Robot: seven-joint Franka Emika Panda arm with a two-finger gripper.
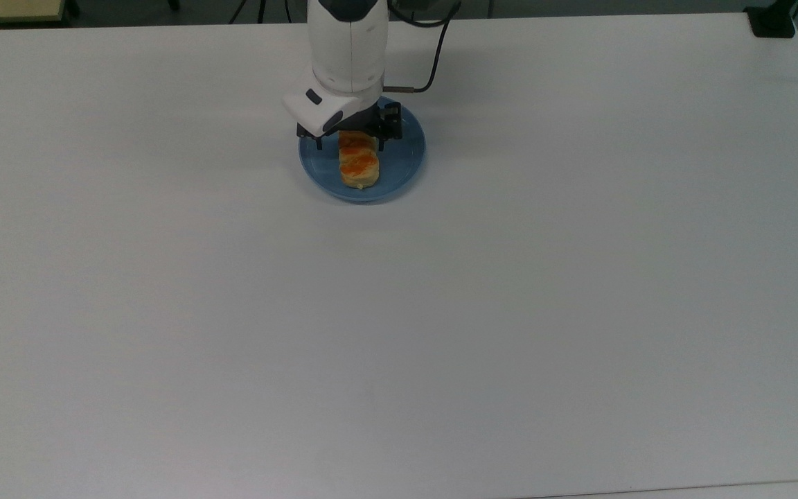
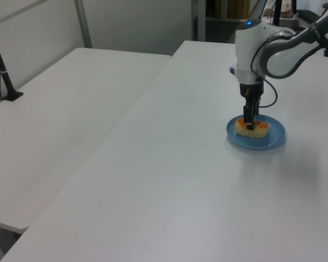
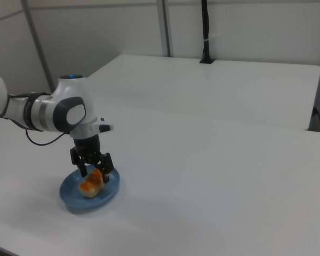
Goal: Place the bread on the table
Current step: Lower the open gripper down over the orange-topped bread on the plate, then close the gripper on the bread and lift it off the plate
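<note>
The bread (image 1: 359, 168), a pale-tan bun with orange glazed patches, lies on a round blue plate (image 1: 407, 156) on the white table (image 1: 510, 312). My gripper (image 1: 350, 145) hangs over the bun's far end, open, one finger at each long side. Nothing is clamped. The white wrist hides the bun's far part in the top view. The left view shows the gripper (image 2: 250, 123) down at the bread (image 2: 258, 130) on the plate (image 2: 274, 140). In the right view the gripper (image 3: 95, 174) straddles the bread (image 3: 89, 186) above the plate (image 3: 110, 194).
A second white table (image 2: 60, 125) adjoins on the left view's left, with a black post (image 2: 3, 71) clamped to it. A black clamp (image 1: 773, 21) sits at the table's far right corner in the top view. A cable (image 1: 433, 66) trails behind the wrist.
</note>
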